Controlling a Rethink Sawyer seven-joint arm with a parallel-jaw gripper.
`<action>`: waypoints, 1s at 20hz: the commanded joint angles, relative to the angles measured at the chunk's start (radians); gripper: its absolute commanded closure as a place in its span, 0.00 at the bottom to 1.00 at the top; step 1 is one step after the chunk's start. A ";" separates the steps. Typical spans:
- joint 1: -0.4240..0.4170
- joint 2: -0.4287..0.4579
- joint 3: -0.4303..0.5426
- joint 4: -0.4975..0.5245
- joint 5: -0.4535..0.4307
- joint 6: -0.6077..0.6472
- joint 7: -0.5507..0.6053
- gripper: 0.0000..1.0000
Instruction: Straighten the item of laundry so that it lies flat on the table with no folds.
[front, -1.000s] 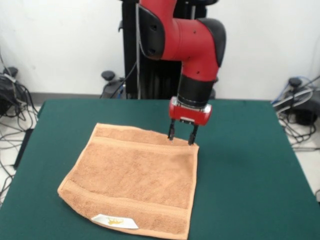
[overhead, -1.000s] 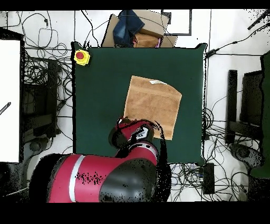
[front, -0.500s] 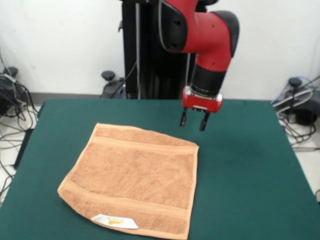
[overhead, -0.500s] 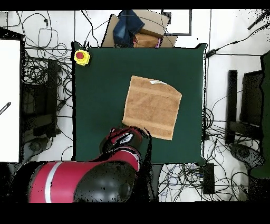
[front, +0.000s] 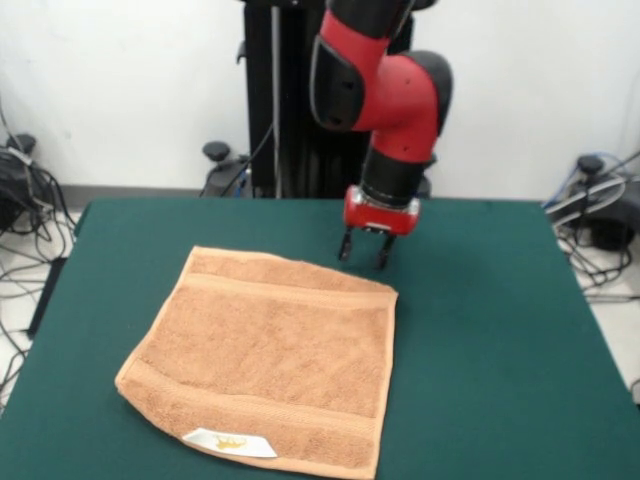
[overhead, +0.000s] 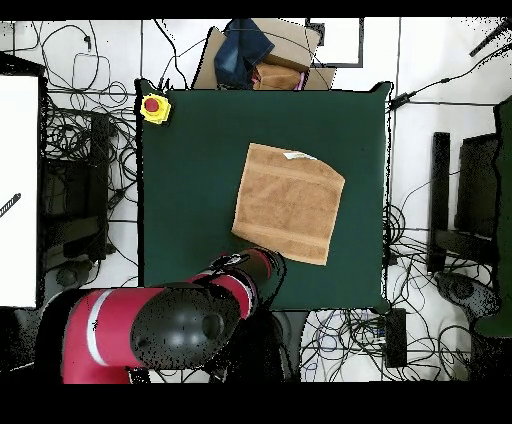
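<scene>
The claw (front: 363, 255) has moved back from the towel's (front: 265, 355) far right corner, where its tips are seen a second ago, and now hangs just beyond that corner over the bare green surface (front: 490, 330). Since half a second ago it is lowered a little and shifted back away from the towel. In the overhead view the arm (overhead: 170, 325) is drawn back off the towel (overhead: 288, 203), toward the surface's edge.

Rough terry towel (front: 265, 360), matt felt table (front: 500, 330)

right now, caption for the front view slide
Orange towel lies flat on green table; open gripper hovers beyond its far edge.
</scene>
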 joint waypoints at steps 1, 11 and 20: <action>-0.017 0.144 -0.067 -0.154 0.065 -0.094 0.061 0.00; -0.071 -0.025 -0.024 -0.080 0.017 -0.010 0.036 0.00; -0.138 -0.008 -0.019 -0.161 -0.024 0.014 -0.013 0.00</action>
